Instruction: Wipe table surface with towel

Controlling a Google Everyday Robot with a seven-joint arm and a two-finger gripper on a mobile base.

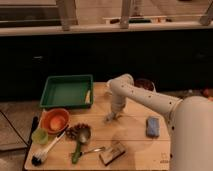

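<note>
Pointing down, gripper [110,118] hangs over tan planked table surface [131,141].

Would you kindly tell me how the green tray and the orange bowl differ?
The green tray is rectangular; the orange bowl is round. The tray is larger than the bowl. The tray sits farther back, the bowl nearer the front. Both rest on the table surface, apart from the gripper, which is low over its middle.

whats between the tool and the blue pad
Bare table surface only, per the camera view, from the tool low at mid-table to the blue pad.
</note>
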